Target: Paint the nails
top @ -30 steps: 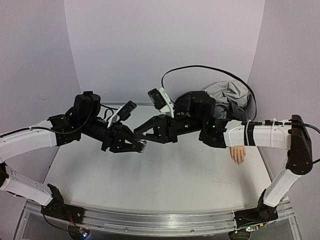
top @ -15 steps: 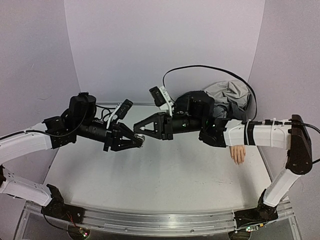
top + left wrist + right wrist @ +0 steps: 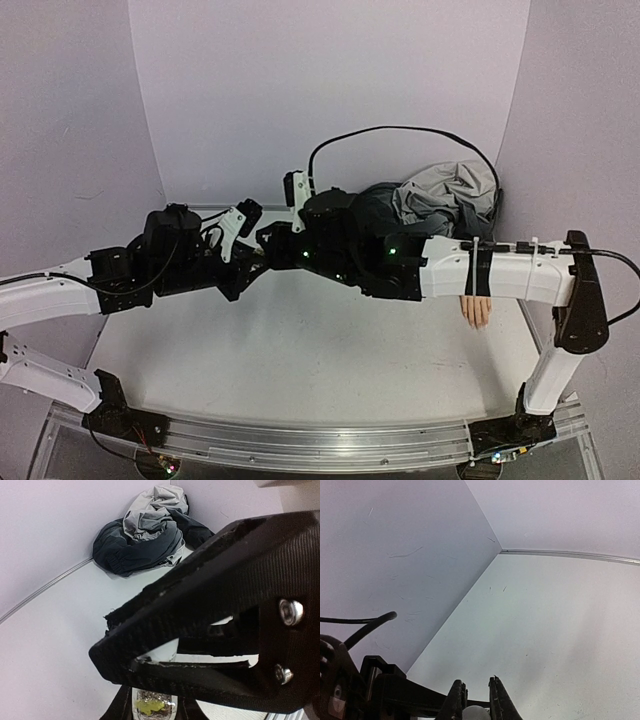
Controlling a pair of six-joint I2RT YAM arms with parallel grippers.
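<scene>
The right fingers [image 3: 457,699], open a second ago, are now closed on the white cap [image 3: 476,713]. The bottle [image 3: 152,706] is gripped by the left fingers [image 3: 119,711]. Uncapping is judged next, as the nails [image 3: 476,322], well away, are not yet reached.

Crumpled grey jacket [image 3: 450,195] at table [image 3: 300,350] far right corner; clear bottle [image 3: 152,701], yellow-green contents, white cap [image 3: 476,714].

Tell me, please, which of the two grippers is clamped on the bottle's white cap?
The right gripper: it pinches the white cap, while the left gripper holds the clear bottle lower down, by its body.
</scene>
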